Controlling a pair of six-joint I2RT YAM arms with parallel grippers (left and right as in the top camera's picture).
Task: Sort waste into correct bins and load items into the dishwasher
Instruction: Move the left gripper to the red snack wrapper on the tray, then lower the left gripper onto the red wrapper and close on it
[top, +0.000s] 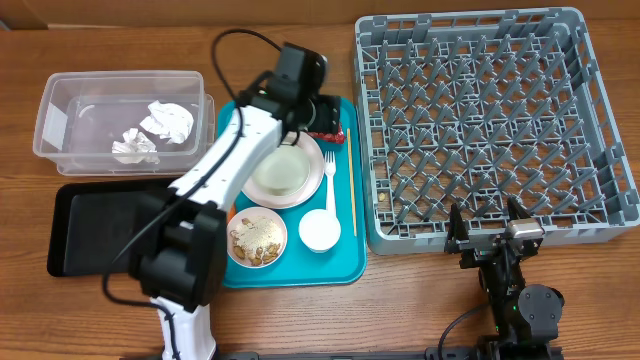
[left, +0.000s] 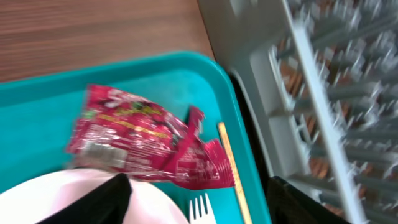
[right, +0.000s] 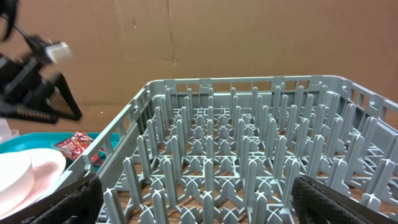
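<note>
So the left gripper (top: 320, 108) is out over the far right corner of the teal tray (top: 300, 278), jaws spread wide with nothing in them. The red wrapper (left: 143, 134) is lying crumpled on the tray just past the fingertips. In the wrist view it sits more toward the left finger (left: 102, 199), and its near edge comes right up by that tip. I honestly can't tell if they touch. The white plate (left: 56, 199) is just beside the wrapper on the near side. The fork (left: 200, 208) and the wooden stick (left: 233, 174) lie along the tray's right edge, next to the grey dish rack (top: 490, 120). The right gripper (right: 199, 202) is parked at the rack's near wall, wide open too, holding nothing and well apart from the wrapper. Over on the left, the clear tub (top: 60, 125) has two balled-up napkins (top: 168, 120) in it, and the black tray (top: 95, 230) sits in front of that.
</note>
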